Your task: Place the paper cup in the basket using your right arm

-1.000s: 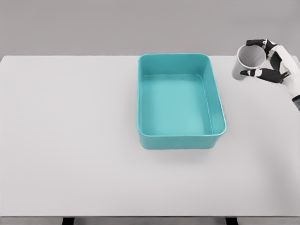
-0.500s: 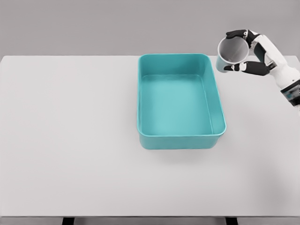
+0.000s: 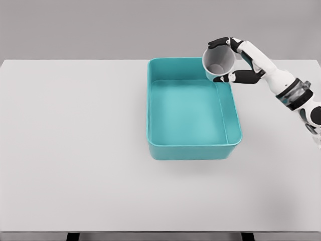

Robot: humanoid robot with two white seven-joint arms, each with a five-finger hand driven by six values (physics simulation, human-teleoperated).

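Up near the top of the scene, right of the middle, the right hand (image 3: 239, 63) is closed around the paper cup (image 3: 218, 63), with dark fingers (image 3: 219, 42) curled over the cup's top rim and a thumb pressed against its lower side. The cup is tilted so that its open mouth faces the camera, and its pale grey inside shows. It is held in the air over the back right corner of the basket (image 3: 155, 108), overlapping the far rim there. From the hand, the white forearm runs down and to the right toward the picture's edge, with a grey band at the wrist. The teal basket is a rectangular tub sitting on the white table (image 3: 75, 150), a little right of the middle.
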